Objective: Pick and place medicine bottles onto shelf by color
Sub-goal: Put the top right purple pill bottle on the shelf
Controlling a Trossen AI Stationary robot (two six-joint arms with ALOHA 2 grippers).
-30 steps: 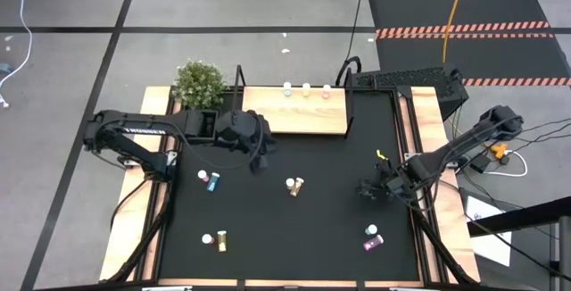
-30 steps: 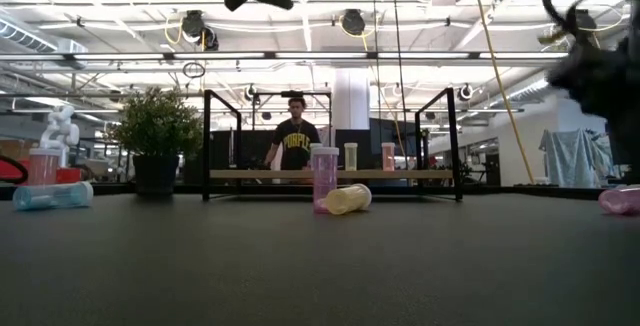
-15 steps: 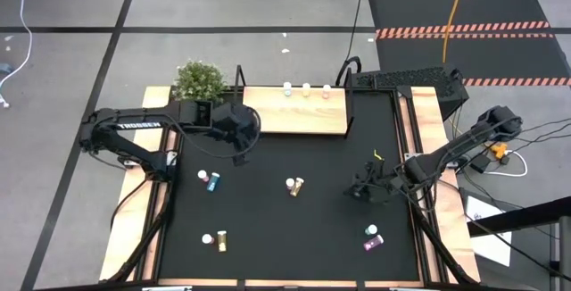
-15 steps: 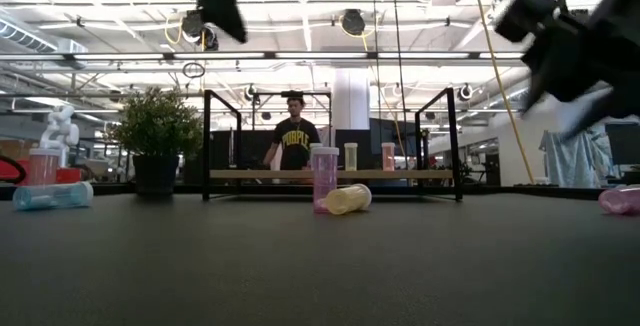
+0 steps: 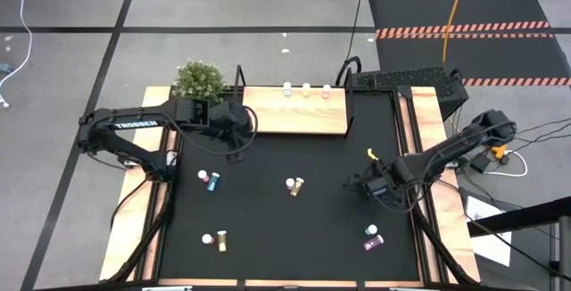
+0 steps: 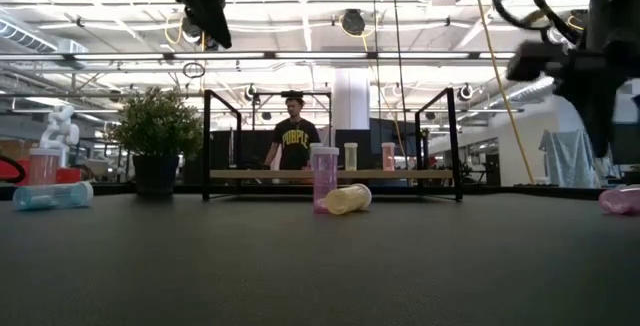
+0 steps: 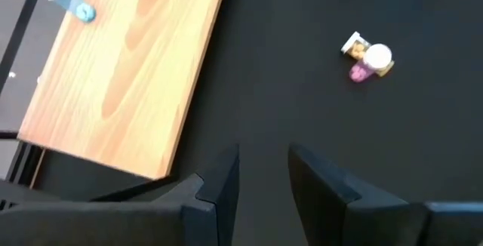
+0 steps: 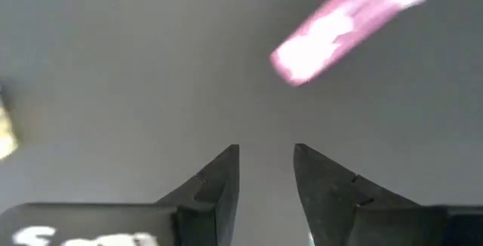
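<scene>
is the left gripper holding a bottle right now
No, the left gripper has nothing between its parted fingers, only bare black table beside the shelf.

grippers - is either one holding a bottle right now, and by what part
Nothing is held. The left gripper and right gripper both show an empty gap between their fingers.

Three white-capped medicine bottles [image 5: 306, 88] upright along wooden shelf [image 5: 294, 117] far edge, others paired across black mat
</scene>
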